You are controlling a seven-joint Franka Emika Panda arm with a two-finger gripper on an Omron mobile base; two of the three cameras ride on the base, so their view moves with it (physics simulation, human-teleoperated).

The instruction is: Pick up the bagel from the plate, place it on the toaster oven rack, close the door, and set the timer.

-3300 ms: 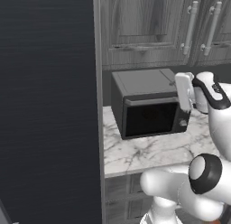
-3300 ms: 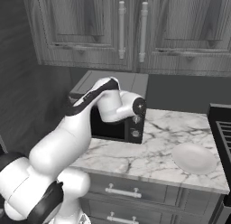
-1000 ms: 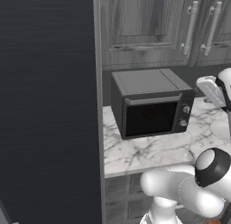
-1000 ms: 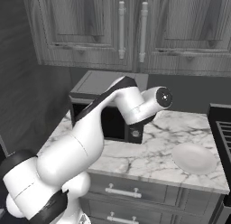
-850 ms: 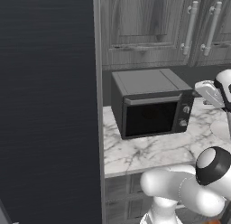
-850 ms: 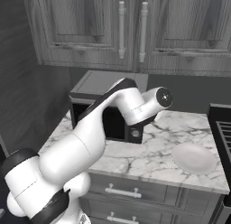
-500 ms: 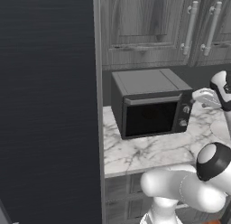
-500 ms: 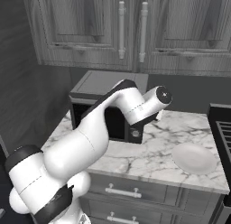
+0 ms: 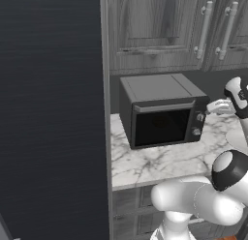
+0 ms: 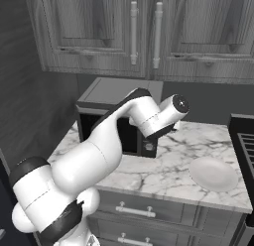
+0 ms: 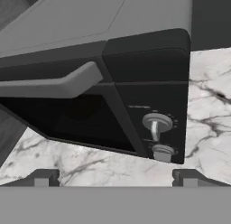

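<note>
I see toaster oven (image 9: pixel 162 111) on marble counter (image 9: pixel 160 161), against tall dark panel (image 9: pixel 51 113). Door (image 9: pixel 162 125) shut, bar handle (image 11: pixel 49 85) along its top edge. Bagel not visible to me. Two knobs on right control strip: upper knob (image 11: pixel 157 123), lower knob (image 11: pixel 163 151). My gripper (image 11: pixel 113 177) spread wide, empty, near control strip, apart from knobs. Plate (image 10: pixel 214 173) bare, on counter right of oven, near stove (image 10: pixel 245 141).
</note>
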